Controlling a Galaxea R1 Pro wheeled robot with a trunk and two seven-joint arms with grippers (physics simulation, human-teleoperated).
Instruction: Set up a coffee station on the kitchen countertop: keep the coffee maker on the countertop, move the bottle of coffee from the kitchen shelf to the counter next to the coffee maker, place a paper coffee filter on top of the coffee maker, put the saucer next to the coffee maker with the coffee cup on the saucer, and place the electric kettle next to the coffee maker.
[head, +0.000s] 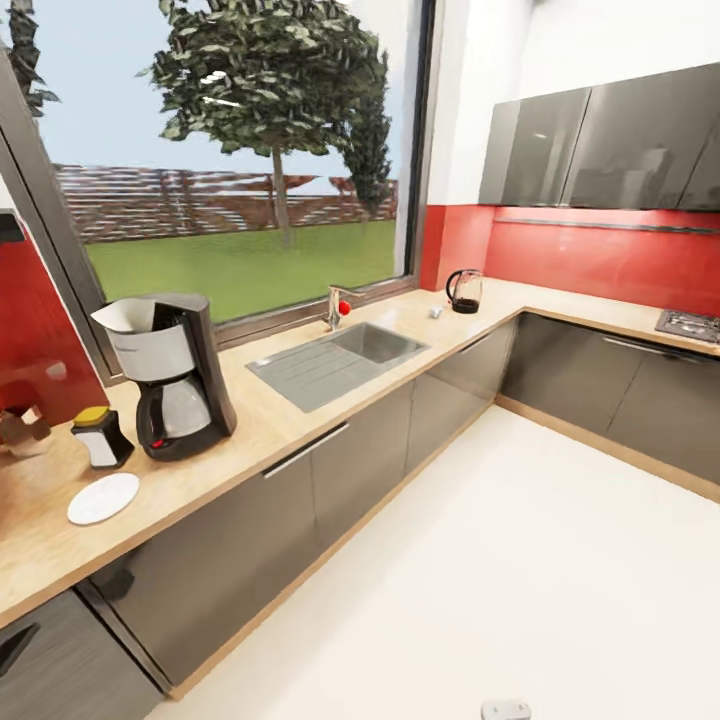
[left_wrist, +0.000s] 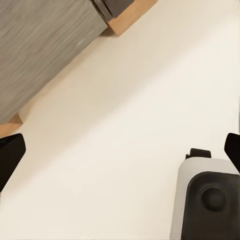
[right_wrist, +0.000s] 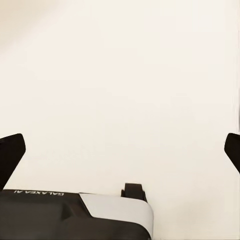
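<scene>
One label, "GALAXEA AI", robot base (right_wrist: 75, 215)

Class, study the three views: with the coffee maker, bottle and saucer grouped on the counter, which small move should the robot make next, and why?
Probably roll toward the electric kettle, which stands far along the countertop past the sink, away from the coffee maker. Both wrist views show the jaws spread wide over bare floor, holding nothing, so either arm is free to fetch it.
</scene>
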